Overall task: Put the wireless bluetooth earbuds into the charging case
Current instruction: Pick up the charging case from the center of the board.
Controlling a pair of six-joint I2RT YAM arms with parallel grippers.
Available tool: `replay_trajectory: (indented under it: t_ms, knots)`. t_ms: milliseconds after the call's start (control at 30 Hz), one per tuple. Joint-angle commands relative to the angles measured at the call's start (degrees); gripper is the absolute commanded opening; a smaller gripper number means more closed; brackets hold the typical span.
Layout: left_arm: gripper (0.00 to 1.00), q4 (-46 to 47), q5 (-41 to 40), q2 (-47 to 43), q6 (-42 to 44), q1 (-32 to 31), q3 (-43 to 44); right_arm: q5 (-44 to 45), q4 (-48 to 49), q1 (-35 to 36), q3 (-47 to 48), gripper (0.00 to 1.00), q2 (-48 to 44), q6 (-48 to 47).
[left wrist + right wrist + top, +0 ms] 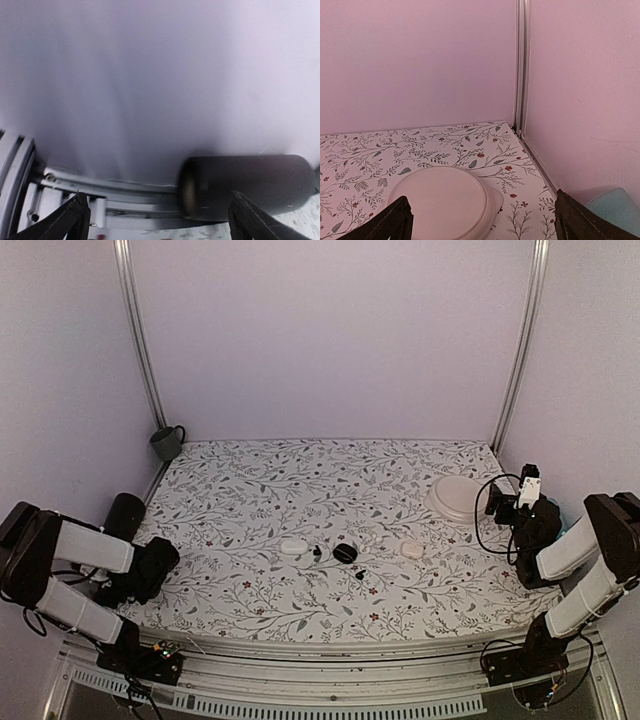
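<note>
Right now both of my hands are spread wide and holding nothing: the left gripper shows its 2 dark fingers at the lower corners of its wrist view with open air between them, and the right gripper looks the same. The small round glossy black charging case lies on the white tablecloth printed with grey leaves and small red flowers, about midway between my 2 arms and towards the near edge, well apart from both hands. Of the 2 tiny black wireless earbuds, 1 earbud sits just to the left of the case, between it and a white oval pebble-shaped object. The other earbud lies close by on the near right side of the case. Neither earbud is in the case, and I cannot tell from above whether its lid is up. A second white oval pebble-shaped object rests further right, apart from the case. My right arm is folded at the right edge, and its hand faces a large white round dish near the far right corner, with a pale blue thing partly in view against the wall. My left arm is folded at the left edge, its hand turned to the plain wall and a metal rail, with a dark blurred cylinder just beyond the right finger. A dark grey mug with a handle stands in the far left corner.
</note>
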Motion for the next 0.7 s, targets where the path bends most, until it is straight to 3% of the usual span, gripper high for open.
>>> replay_trajectory:
  t_ms: [0, 33, 67, 167, 233, 367, 467, 567, 667]
  knots:
    - [0.96, -35.52, -16.11, 0.17, -28.97, -10.20, 16.04, 1.32, -1.44, 0.53, -0.04, 0.99, -2.08, 0.12]
    - [0.96, -45.33, -16.07, 1.93, -26.16, -13.42, 22.23, 1.84, 0.81, 0.80, -0.95, 0.99, -2.08, 0.04]
    - [0.96, -48.48, -16.09, 3.77, -19.49, -15.68, 28.40, 2.84, 3.33, 1.41, -1.94, 0.99, -1.81, -0.60]
    - [0.96, -48.98, -16.17, 11.87, 10.64, -22.88, 45.14, 3.13, 3.59, 1.78, -1.97, 0.99, -1.75, -1.32]
    - [0.96, -48.91, -15.83, 17.51, 24.01, -26.71, 53.35, 2.23, -0.52, 1.24, -0.22, 0.99, -2.00, -0.75]
    - [0.96, -48.91, -15.56, 20.09, 30.81, -36.07, 59.39, 1.02, -1.41, 0.48, 0.66, 0.99, -2.07, -0.18]
    - [0.96, -48.99, -15.70, 21.05, 34.68, -41.01, 61.73, 1.24, -24.00, 0.94, 10.35, 0.99, -11.28, -1.02]
    - [0.96, -49.07, -16.16, 22.21, 38.16, -44.18, 63.59, -4.06, -34.99, 1.32, 19.57, 0.99, -18.72, -5.88]
    - [0.96, -49.25, -16.23, 23.54, 39.27, -44.14, 63.92, -5.46, -48.65, 5.16, 31.23, 0.99, -20.42, -1.09]
